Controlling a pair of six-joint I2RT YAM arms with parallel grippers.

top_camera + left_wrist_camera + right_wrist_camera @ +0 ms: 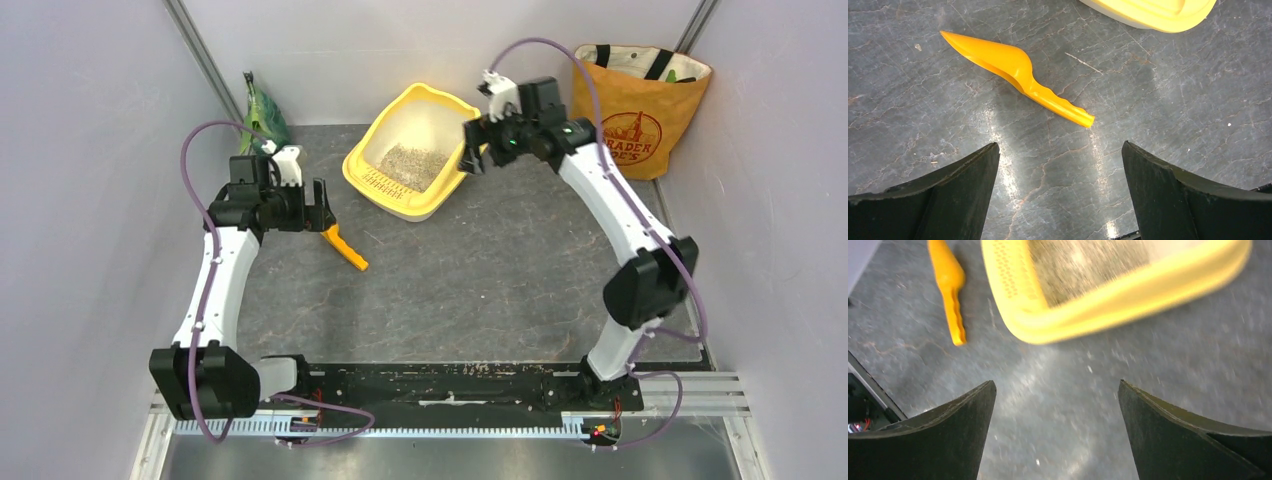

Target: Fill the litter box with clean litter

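The yellow litter box (385, 190) sits at the back middle of the table, grate end nearest me. A patch of grey-beige litter (415, 165) lies inside by the grate. My left gripper (326, 208) is open and empty, high above the table near the orange-yellow scoop (346, 250). In the left wrist view the scoop (1015, 65) lies ahead of the open gripper (1060, 150), with the box rim (1158, 10) at top right. My right gripper (468, 155) is open and empty at the box's right rim. The right wrist view is blurred, showing the box (1128, 290), litter (1083, 265) and open gripper (1057, 385).
A crinkly green bag (262, 118) leans in the back left corner. An orange tote bag (635, 110) stands at the back right against the wall. The scoop also shows in the right wrist view (948, 280). Grey walls close in the left, back and right sides.
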